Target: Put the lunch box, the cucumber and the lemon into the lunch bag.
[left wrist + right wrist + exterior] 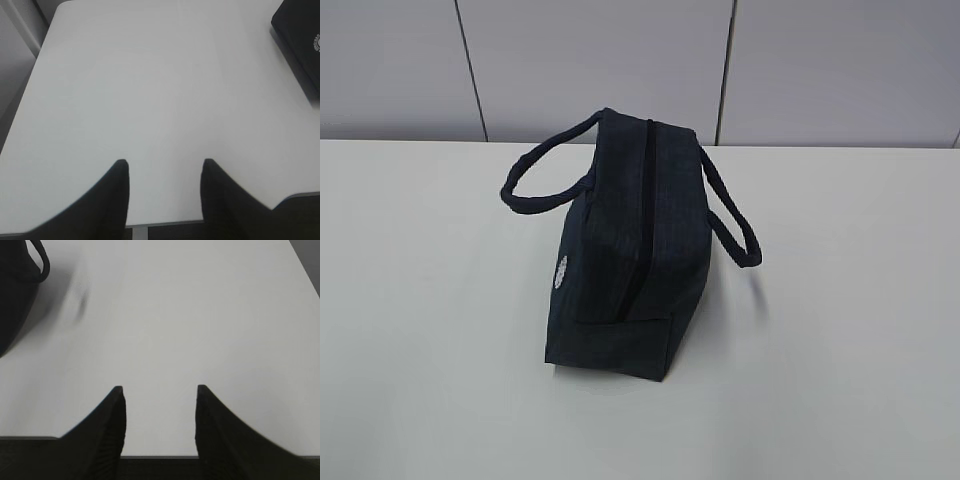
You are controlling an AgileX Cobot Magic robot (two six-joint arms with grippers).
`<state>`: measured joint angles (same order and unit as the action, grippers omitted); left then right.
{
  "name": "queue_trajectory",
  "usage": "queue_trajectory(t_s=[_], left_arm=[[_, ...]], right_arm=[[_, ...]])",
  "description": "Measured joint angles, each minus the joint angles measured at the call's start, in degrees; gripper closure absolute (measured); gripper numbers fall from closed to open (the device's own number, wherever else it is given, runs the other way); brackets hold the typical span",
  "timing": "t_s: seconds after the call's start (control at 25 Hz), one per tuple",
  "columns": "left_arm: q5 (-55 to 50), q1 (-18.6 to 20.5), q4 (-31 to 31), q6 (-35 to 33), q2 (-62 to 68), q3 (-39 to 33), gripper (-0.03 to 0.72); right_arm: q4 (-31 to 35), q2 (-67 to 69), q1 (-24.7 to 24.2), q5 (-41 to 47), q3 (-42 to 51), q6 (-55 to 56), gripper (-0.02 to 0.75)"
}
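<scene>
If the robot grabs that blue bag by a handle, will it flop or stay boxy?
The lunch bag is fabric, so it will probably sag a little. Its handles look soft and would likely bend when pulled. It stands boxy now, zipped shut, so it may keep some shape.

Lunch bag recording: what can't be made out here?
- Lunch bag contents: hidden in the exterior view, the zipper looks closed.
- Lunch box, cucumber, lemon: in no view, whether inside the bag or out of frame cannot be told.
- White emblem: too small to read; cut by the edge in the left wrist view.
- Bag in the right wrist view: only a dark corner and handle, cut off.
</scene>
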<state>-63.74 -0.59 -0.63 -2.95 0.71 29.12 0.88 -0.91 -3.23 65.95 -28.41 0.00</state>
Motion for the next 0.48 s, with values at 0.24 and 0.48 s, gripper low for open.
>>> queue_trajectory(t_s=[0.24, 0.48], left_arm=[[0.0, 0.0, 0.0, 0.0, 0.0, 0.0, 0.366], [0.0, 0.0, 0.0, 0.0, 0.0, 0.0, 0.366]], right_arm=[[0.0, 0.0, 0.0, 0.0, 0.0, 0.0, 0.389], [0.0, 0.0, 0.0, 0.0, 0.0, 0.0, 0.389]])
